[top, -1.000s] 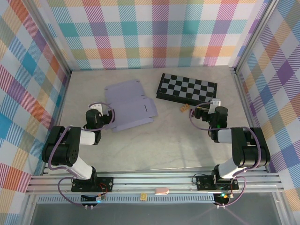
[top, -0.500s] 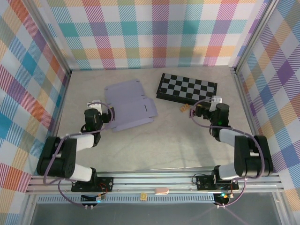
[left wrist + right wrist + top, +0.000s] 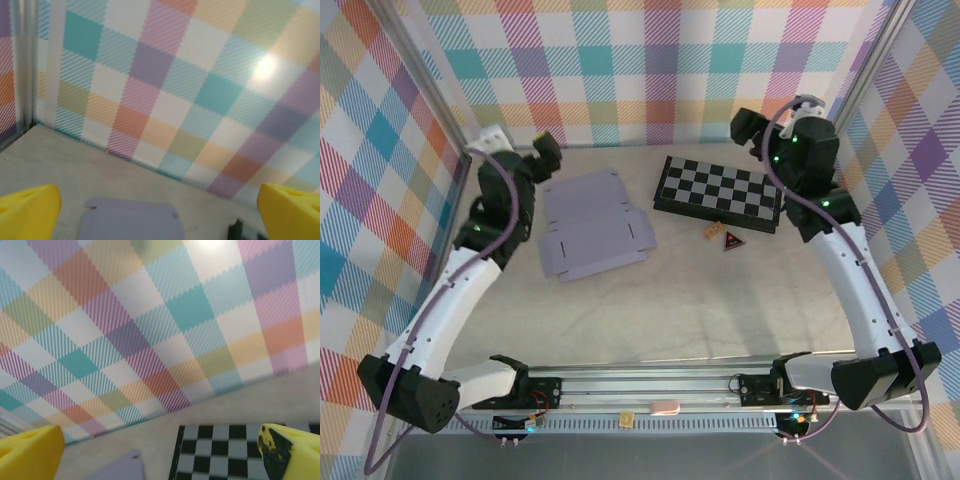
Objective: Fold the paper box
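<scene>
The paper box (image 3: 592, 225) lies flat and unfolded on the table left of centre, a pale lavender die-cut sheet with flaps. My left gripper (image 3: 542, 148) hangs high above the table's back left, just left of the sheet, open and empty. In the left wrist view its yellow fingertips (image 3: 27, 212) stand wide apart, and the paper box (image 3: 132, 222) lies on the table below and between them. My right gripper (image 3: 750, 125) is raised at the back right, open and empty. Its yellow fingertips (image 3: 30, 452) frame a corner of the paper box (image 3: 120, 469).
A black-and-grey checkerboard (image 3: 720, 193) lies right of the sheet, also in the right wrist view as the checkerboard (image 3: 235, 452). A small wooden piece (image 3: 713, 231) and a red-and-black triangle (image 3: 732, 241) sit in front of it. Plaid walls (image 3: 640, 70) enclose the table.
Both arms have risen from a low folded pose near the table to high up toward the back wall. Both grippers stay open. The sheet has not moved.
</scene>
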